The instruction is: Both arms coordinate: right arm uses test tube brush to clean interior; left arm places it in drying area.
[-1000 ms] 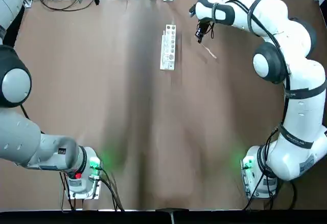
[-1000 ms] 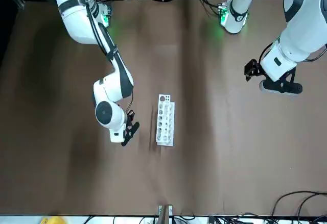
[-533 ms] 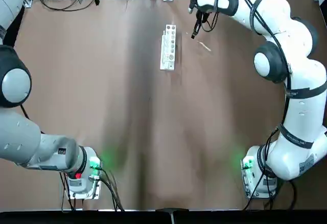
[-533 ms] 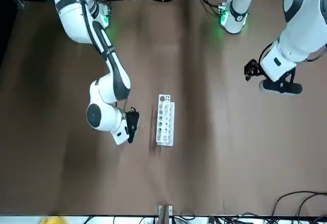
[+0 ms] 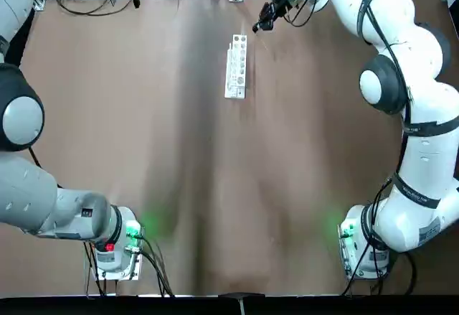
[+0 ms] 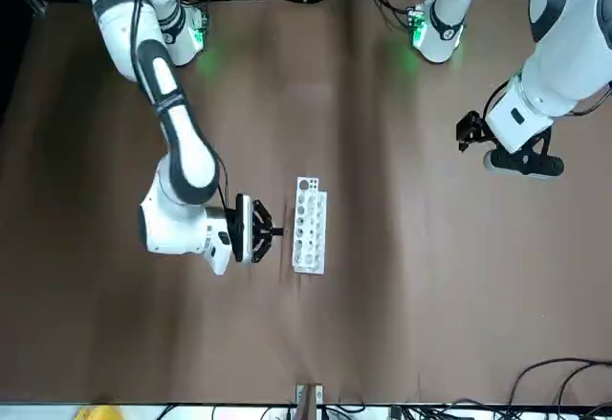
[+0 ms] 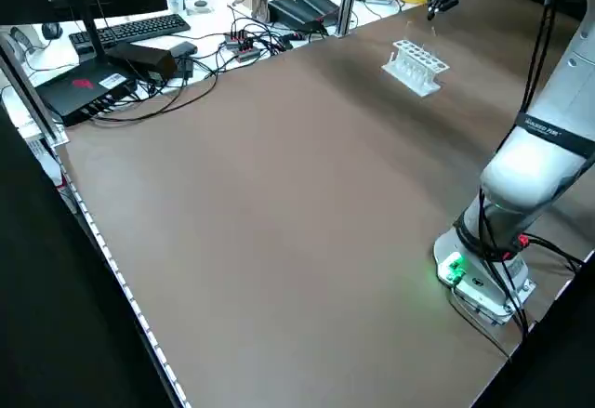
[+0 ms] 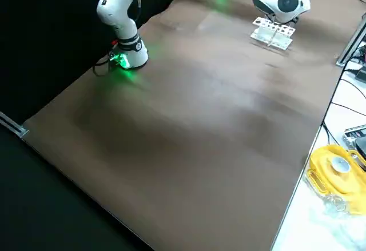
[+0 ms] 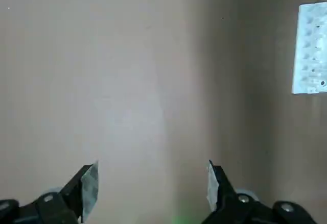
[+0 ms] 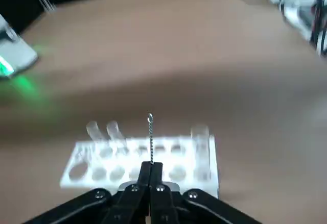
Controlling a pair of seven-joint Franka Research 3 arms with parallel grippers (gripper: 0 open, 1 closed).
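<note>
Seen in the top view, the drying area (image 5: pixel 236 67), a narrow white rack with round holes, lies near 12 o'clock from the middle of the brown table (image 5: pixel 179 157). The right arm (image 5: pixel 427 132) has its base at 4 o'clock and reaches up to the far side. Its right gripper (image 10: pixel 151 164) is at 1 o'clock from the rack in the top view, just beside it. The fingers are clenched on the test tube brush (image 10: pixel 150 142), of which a thin twisted-wire length ending in a small loop shows beyond the fingertips in the right wrist view. The bristles cannot be made out.

The rack holds clear tubes: in the right wrist view, one tube (image 10: pixel 201 150) is at 2 o'clock from the fingertips, and two tilted tubes (image 10: pixel 104 131) are toward 10 to 11 o'clock.

The left arm (image 5: pixel 43 193) has its base between 7 and 8 o'clock in the top view. Its left gripper (image 9: pixel 150 187) is above the table, well apart from the rack, at 2 o'clock from it in the front view. The fingers are spread, with only table between them.

On the left side view's bench, at 10 o'clock, a black box (image 7: pixel 84 90) carries a white label (image 7: pixel 112 81) and a red mark (image 7: pixel 83 84); the print is too small to read.
</note>
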